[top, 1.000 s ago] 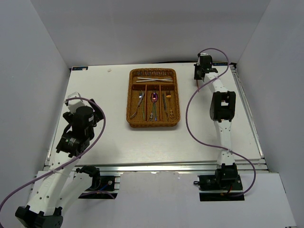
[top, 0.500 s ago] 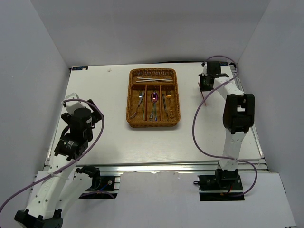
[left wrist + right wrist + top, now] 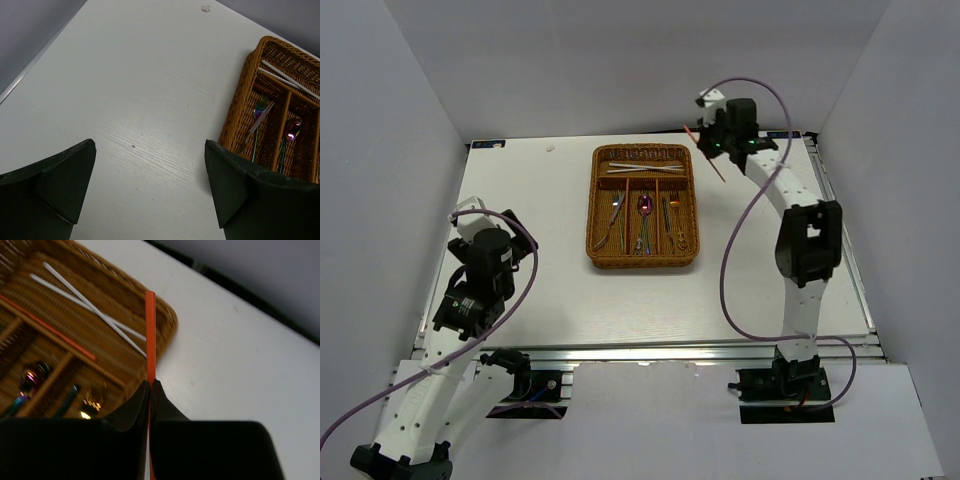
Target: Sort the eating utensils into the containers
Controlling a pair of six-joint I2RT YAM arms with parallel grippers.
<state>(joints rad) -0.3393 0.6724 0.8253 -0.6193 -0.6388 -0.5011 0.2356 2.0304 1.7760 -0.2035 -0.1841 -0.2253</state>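
The brown wicker cutlery tray [image 3: 592,205] lies at the table's far middle. Its crosswise far slot holds two silver chopsticks [image 3: 645,166] and a red chopstick [image 3: 50,329]. Its long slots hold forks [image 3: 614,222], a purple spoon [image 3: 645,204] and gold pieces [image 3: 675,205]. My right gripper [image 3: 706,150] is shut on a second red chopstick [image 3: 150,335], held in the air just right of the tray's far right corner. My left gripper [image 3: 150,185] is open and empty above bare table left of the tray [image 3: 237,107].
The table's near edge is a metal rail [image 3: 650,352]. Grey walls stand on three sides. A small white speck [image 3: 551,148] lies at the far left of the table. The right arm's purple cable [image 3: 728,270] hangs over the right half of the table.
My right gripper has swung left and up from the table's far right toward the tray's far right corner, carrying the red chopstick. The left arm has barely moved.
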